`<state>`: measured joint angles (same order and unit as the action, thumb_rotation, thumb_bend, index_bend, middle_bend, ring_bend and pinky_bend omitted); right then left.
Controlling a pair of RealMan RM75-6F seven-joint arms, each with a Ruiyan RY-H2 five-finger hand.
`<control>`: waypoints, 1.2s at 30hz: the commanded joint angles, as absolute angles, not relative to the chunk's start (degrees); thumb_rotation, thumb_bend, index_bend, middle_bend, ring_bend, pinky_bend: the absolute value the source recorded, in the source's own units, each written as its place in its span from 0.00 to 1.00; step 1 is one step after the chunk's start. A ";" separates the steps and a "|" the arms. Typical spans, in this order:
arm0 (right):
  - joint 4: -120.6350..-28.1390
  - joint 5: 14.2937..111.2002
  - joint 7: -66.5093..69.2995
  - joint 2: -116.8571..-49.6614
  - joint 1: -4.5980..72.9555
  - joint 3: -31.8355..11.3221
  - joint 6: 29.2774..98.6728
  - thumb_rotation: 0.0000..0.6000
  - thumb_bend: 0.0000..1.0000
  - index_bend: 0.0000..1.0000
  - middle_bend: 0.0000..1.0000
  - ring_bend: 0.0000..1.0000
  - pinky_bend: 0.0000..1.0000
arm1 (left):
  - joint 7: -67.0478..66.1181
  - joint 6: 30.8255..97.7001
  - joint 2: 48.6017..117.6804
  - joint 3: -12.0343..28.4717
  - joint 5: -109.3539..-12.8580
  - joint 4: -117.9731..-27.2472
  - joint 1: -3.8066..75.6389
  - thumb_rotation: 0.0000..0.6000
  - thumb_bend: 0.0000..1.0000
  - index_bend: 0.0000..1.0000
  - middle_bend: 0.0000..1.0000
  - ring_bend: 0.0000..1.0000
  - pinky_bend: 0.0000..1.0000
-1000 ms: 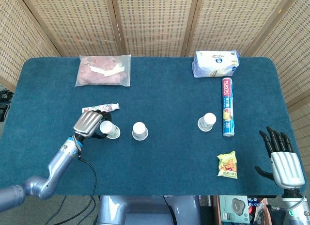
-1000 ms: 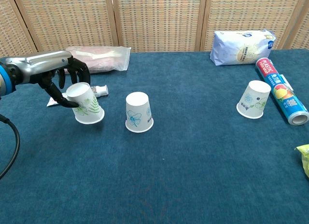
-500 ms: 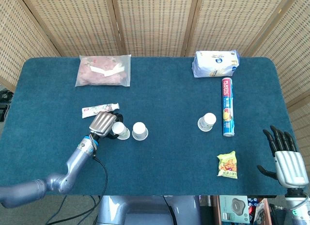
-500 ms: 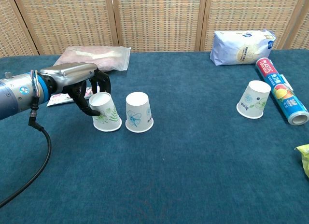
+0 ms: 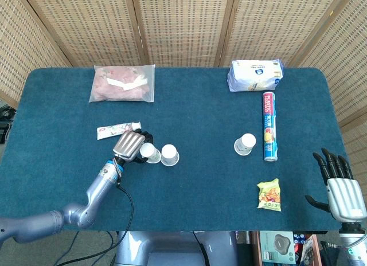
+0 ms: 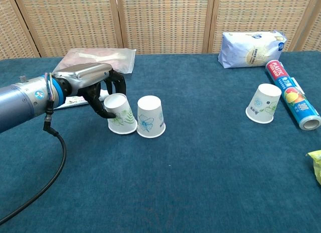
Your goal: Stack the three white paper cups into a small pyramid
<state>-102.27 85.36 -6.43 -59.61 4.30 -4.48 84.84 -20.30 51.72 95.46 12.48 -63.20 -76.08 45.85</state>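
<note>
Three white paper cups stand upside down on the blue table. My left hand grips the leftmost cup, which leans a little and touches the middle cup on its right. Far off to the right, the third cup stands alone beside a roll of plastic wrap. My right hand hovers past the table's front right corner, fingers spread and holding nothing; the chest view does not show it.
A plastic wrap roll lies right of the third cup. A white bag and a pink packet sit at the back. A tube lies behind my left hand, a yellow snack pack front right.
My left hand has slid its cup rightward until it pushed against the middle cup, which shifted slightly right. The right hand stayed about where it was at the table's corner.
</note>
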 commanded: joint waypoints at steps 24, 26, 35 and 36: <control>-101.35 85.56 -6.99 -60.18 5.40 -4.39 83.33 1.00 0.00 0.00 0.00 0.00 0.00 | -16.84 64.96 77.13 9.77 -68.78 -92.62 36.13 1.00 0.21 0.00 0.00 0.00 0.00; -100.73 86.13 -6.86 -60.51 6.06 -4.61 82.89 1.00 0.00 0.00 0.00 0.00 0.00 | -16.24 67.49 74.17 9.10 -69.24 -93.89 33.80 1.00 0.21 0.00 0.00 0.00 0.00; -96.80 90.12 2.62 -60.77 16.93 -7.85 71.76 1.00 0.00 0.06 0.17 0.03 0.01 | -6.47 78.89 64.23 5.56 -73.74 -94.98 22.42 1.00 0.21 0.00 0.00 0.00 0.00; -96.56 90.10 3.17 -60.85 18.15 -8.40 70.57 1.00 0.00 0.07 0.18 0.05 0.02 | -5.88 79.78 63.93 5.26 -74.00 -94.93 21.55 1.00 0.21 0.00 0.00 0.00 0.00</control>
<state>-97.53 89.23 0.01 -60.99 14.95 -6.86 74.36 -8.87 76.28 65.89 6.75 -71.93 -95.01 24.80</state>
